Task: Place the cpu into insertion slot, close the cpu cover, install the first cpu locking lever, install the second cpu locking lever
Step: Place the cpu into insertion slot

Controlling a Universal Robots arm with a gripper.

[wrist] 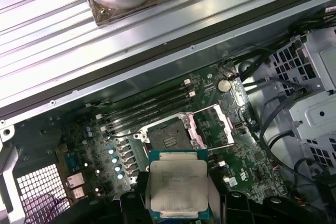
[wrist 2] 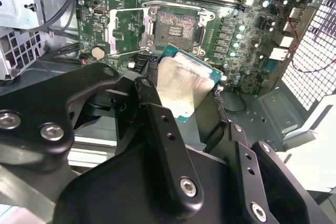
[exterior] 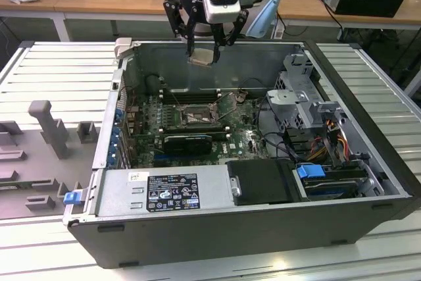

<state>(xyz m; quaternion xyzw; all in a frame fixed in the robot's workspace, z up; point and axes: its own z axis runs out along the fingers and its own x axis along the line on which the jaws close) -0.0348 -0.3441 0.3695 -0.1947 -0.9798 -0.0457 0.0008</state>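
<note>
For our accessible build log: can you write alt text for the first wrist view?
The gripper holds the cpu, metal top facing the camera, over the open computer case. On the green motherboard beyond, the insertion slot lies uncovered, its cpu cover swung open beside it.

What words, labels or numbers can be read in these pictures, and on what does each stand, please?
Black label on the silver power supply: print too small to read.
White sticker beside it: too small.
cpu top, held in the jaws: faint print, unreadable.
Circuit board: white marks, unreadable.
</note>
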